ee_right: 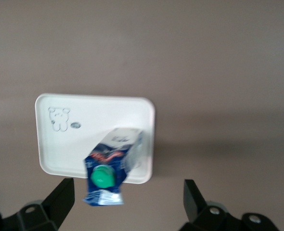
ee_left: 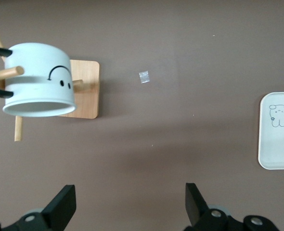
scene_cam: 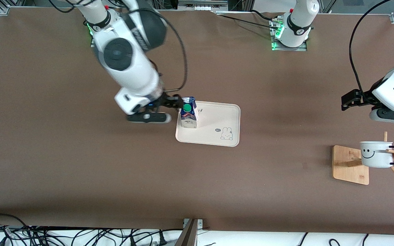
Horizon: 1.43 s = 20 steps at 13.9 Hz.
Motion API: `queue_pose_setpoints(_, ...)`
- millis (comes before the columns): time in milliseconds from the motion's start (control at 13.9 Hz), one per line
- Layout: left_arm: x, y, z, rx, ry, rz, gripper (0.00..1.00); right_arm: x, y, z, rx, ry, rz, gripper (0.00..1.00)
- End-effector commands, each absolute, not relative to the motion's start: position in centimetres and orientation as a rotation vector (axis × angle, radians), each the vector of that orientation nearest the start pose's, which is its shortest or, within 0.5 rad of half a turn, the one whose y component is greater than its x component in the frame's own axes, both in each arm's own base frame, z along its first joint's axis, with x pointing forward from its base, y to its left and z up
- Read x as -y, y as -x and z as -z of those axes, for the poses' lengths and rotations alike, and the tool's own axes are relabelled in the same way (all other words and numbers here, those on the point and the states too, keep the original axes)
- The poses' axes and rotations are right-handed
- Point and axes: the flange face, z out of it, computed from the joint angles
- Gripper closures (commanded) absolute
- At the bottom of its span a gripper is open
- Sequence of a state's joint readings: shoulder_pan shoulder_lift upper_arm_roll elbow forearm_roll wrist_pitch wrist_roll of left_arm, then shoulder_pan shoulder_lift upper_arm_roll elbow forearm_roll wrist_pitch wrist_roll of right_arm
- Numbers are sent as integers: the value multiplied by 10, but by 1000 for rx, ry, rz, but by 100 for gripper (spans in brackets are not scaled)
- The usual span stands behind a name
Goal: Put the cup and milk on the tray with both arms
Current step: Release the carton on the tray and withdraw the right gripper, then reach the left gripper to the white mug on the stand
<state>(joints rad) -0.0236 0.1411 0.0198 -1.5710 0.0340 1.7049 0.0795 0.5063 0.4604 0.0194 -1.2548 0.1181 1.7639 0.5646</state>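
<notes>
Milk point(scene_cam: 188, 116) stands upright on the tray point(scene_cam: 217, 116), at the end toward the right arm. My right gripper point(scene_cam: 173, 102) hangs beside the carton's top, its fingers spread apart and gripping nothing, so I judge that half done. Toward the left arm's end, the cup point(scene_cam: 376, 154) hangs by its handle on a wooden stand point(scene_cam: 350, 165). My left gripper point(scene_cam: 351, 101) hovers above it, fingers wide apart, empty. Moving the cup remains.
</notes>
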Motion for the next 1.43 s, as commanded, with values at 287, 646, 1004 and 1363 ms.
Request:
queue_pose_setpoints(287,-25,-557,-522,151,3086,408,0,-171,-586,-586,142,3015,-135,0)
queue_pose_setpoints(646,-62,-578,-484,611,3108,634,0,-85,-548,-580,188,3019,-98,0)
queue_pose_setpoints(1004,-82,-601,-447,868,3155,696,0,-50,-557,-571,183,3103,-110,0)
queue_pose_setpoints(1363,-90,-627,-434,975,3147,785,0,-66,-559,-585,212,3113,-59,0)
